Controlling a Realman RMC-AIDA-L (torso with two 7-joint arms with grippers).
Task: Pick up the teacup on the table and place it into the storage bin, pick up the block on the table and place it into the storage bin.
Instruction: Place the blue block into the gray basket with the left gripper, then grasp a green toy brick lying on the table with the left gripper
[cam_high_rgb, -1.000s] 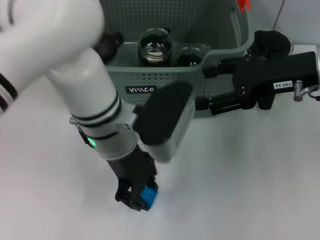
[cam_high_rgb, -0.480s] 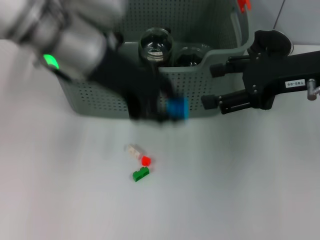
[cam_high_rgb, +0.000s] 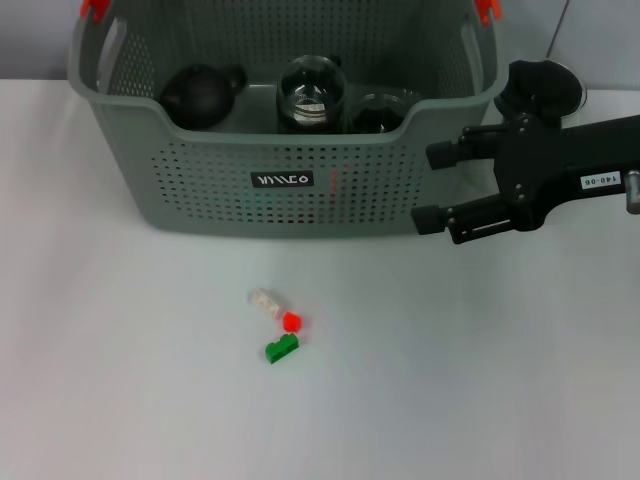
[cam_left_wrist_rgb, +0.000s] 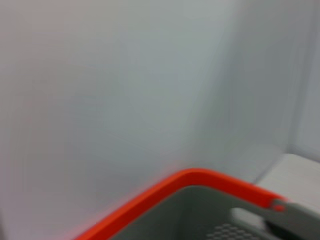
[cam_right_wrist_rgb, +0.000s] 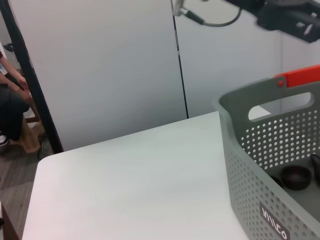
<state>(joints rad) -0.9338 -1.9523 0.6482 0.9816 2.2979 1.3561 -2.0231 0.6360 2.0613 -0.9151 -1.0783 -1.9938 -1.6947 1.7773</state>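
Note:
The storage bin (cam_high_rgb: 290, 190) stands at the back of the table, and its near corner shows in the right wrist view (cam_right_wrist_rgb: 260, 175). Inside it sit a dark teacup (cam_high_rgb: 380, 110), a black round pot (cam_high_rgb: 200, 92) and a glass vessel (cam_high_rgb: 312, 95). Three small blocks lie on the table in front: a pale one (cam_high_rgb: 264, 299), a red one (cam_high_rgb: 291, 321) and a green one (cam_high_rgb: 281, 348). My right gripper (cam_high_rgb: 428, 187) hovers open by the bin's right front corner, holding nothing. A black part of my left arm (cam_right_wrist_rgb: 287, 17) shows above the bin's orange handle (cam_right_wrist_rgb: 300, 77). The blue block is hidden.
The left wrist view shows the bin's orange handle and part of its grey inside against a pale wall. White tabletop (cam_high_rgb: 450, 380) spreads around the blocks. A dark upright post (cam_right_wrist_rgb: 30, 85) stands beyond the table's far edge.
My left arm lifted the blue block off the table toward the bin and left the head view. The blue block no longer shows. The right gripper barely shifted.

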